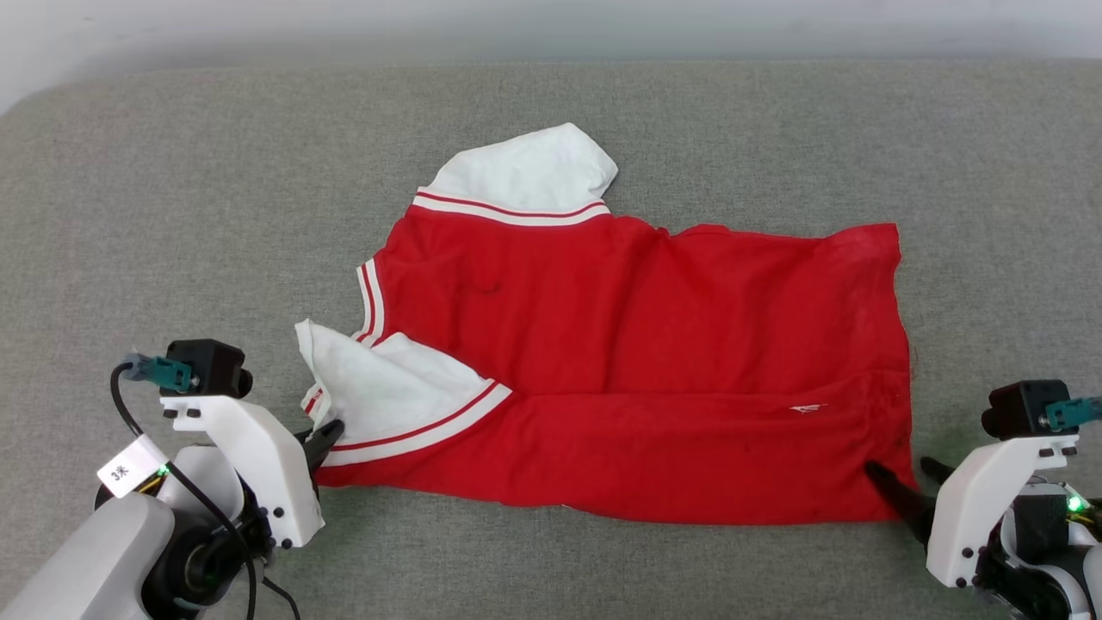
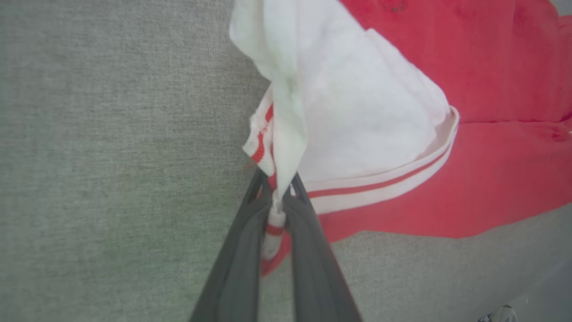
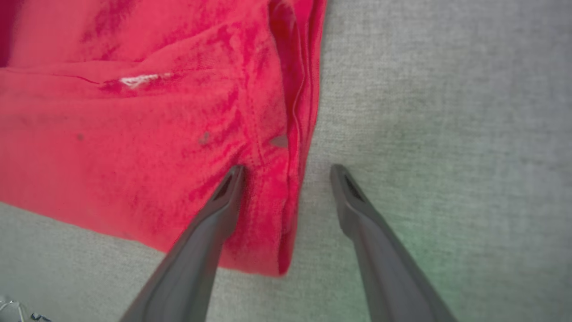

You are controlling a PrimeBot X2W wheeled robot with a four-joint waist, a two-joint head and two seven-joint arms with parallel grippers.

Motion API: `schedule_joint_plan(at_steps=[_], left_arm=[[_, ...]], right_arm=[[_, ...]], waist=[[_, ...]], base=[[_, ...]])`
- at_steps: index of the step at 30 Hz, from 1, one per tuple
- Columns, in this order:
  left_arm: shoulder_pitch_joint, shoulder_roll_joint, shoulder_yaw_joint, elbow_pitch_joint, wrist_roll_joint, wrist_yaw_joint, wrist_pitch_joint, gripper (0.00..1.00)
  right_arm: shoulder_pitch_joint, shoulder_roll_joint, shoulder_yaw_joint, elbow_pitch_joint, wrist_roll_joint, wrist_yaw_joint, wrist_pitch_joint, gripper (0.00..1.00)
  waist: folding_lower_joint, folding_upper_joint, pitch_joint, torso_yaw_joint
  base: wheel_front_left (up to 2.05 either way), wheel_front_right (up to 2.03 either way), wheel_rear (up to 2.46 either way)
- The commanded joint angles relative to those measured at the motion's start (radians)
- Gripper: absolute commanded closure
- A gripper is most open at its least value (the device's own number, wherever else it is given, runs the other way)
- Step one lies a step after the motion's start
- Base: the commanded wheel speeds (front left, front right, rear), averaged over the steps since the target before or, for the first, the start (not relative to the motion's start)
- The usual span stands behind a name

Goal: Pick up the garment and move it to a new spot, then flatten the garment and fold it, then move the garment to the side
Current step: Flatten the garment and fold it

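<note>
The garment point(image 1: 637, 362), a bright red shirt with white sleeves and red-white stripe trim, lies spread across the grey surface with its near long edge folded up over the body. My left gripper point(image 1: 329, 433) is shut on the striped cuff of the near white sleeve point(image 2: 357, 120), which bunches up between the fingers point(image 2: 308, 232). My right gripper point(image 1: 900, 472) stands open at the shirt's near right corner. One finger point(image 3: 223, 201) rests on the red cloth point(image 3: 134, 134); the other finger point(image 3: 353, 201) is over bare surface, so the hem lies between the jaws.
The grey fabric surface point(image 1: 172, 215) stretches wide around the shirt, with a pale wall edge along the back. The far white sleeve point(image 1: 529, 172) points away from me. A small white logo point(image 1: 807, 408) shows on the folded flap near the right end.
</note>
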Motion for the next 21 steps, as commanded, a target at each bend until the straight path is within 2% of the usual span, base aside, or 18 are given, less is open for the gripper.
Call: schedule_joint_plan(at_steps=[1, 2, 3, 4, 12, 21], left_arm=[[-0.007, -0.006, 0.002, 0.004, -0.002, -0.004, -0.007, 1.00], [-0.008, -0.006, 0.004, 0.009, -0.001, -0.004, -0.012, 1.00], [-0.009, -0.006, 0.005, 0.014, 0.001, -0.005, -0.017, 1.00], [-0.006, -0.008, 0.005, 0.013, 0.005, -0.004, -0.022, 1.00], [0.027, 0.003, 0.009, -0.013, 0.027, 0.018, -0.057, 1.00], [0.162, 0.025, -0.001, -0.053, -0.001, 0.058, -0.057, 1.00]], right_arm=[[0.011, 0.025, 0.038, 0.043, 0.017, 0.000, 0.024, 0.20], [0.010, 0.033, 0.052, 0.054, 0.025, 0.001, 0.031, 0.64], [0.009, 0.033, 0.063, 0.061, 0.028, 0.001, 0.033, 0.85], [0.007, 0.032, 0.068, 0.065, 0.032, 0.001, 0.030, 1.00], [-0.036, -0.029, 0.055, 0.017, 0.025, -0.001, -0.025, 1.00], [0.046, -0.040, 0.103, -0.038, 0.053, -0.001, -0.016, 1.00]], waist=[[0.0000, 0.0000, 0.004, 0.002], [0.0000, 0.0000, 0.006, 0.002], [0.0000, 0.0000, 0.006, 0.002], [0.0000, 0.0000, 0.004, 0.001], [0.0000, 0.0000, -0.074, -0.005], [0.0000, 0.0000, -0.219, -0.007]], base=[[0.00, 0.00, 0.00], [0.00, 0.00, 0.00], [0.00, 0.00, 0.00], [0.00, 0.00, 0.00], [0.00, 0.00, 0.00], [0.00, 0.00, 0.00]])
